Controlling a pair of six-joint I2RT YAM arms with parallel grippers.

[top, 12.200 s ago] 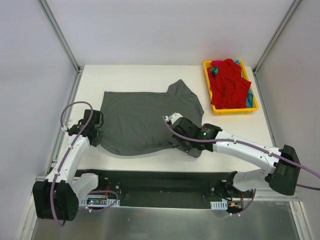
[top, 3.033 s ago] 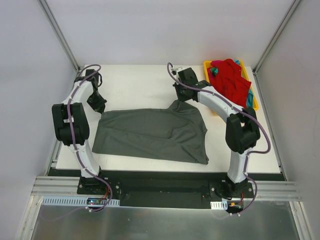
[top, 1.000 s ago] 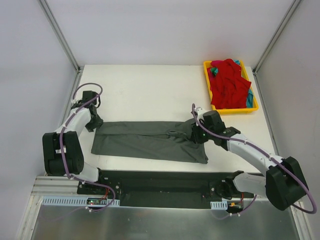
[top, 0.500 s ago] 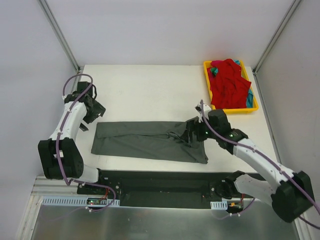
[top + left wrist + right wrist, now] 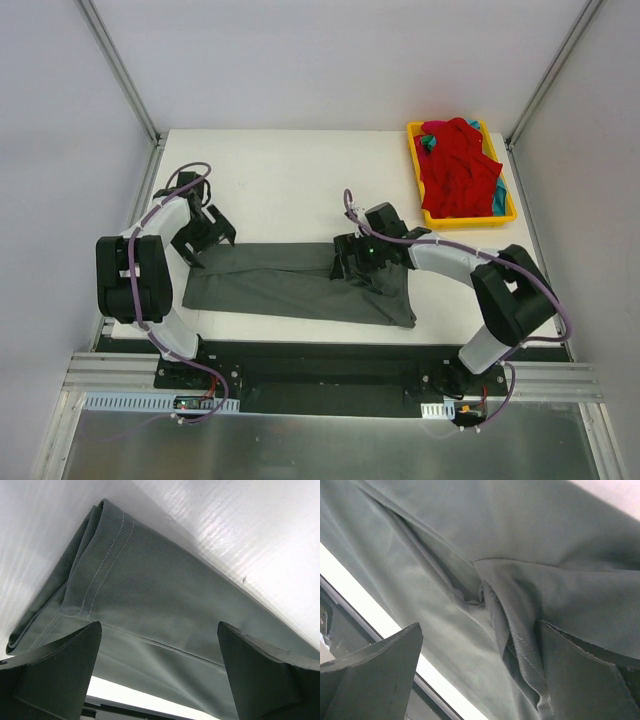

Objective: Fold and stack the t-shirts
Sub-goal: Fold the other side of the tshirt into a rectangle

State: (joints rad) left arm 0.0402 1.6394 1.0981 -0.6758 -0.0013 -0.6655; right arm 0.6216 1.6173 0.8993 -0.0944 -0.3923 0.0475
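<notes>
Just beneath both grippers, the charcoal t-shirt [image 5: 285, 285] lies flat on the table [image 5: 300, 180] as a long, narrow folded band. Its long axis runs left to right across the front of the arms. The stitched hem end points toward the left gripper [image 5: 205, 232], and the rumpled end lies below and to the right of the right gripper [image 5: 355, 262].

The left gripper hangs over the band's far-left corner with its jaws spread wide and nothing between them. Its wrist view shows the doubled hem edge up and left of the gap, by the left finger's tip. That placement looks chosen to take the corner for a crosswise fold.

The right gripper is likewise spread and empty, low over a puckered knot of cloth a little right of the band's middle. It probably sits there to flatten or gather that bunch before the band is folded end to end.

Well beyond the right gripper, up and to its right, the red t-shirt [image 5: 458, 165] is heaped in the yellow tray [image 5: 470, 221]. A scrap of the teal t-shirt [image 5: 428, 143] shows beside it. Both are unfolded.
</notes>
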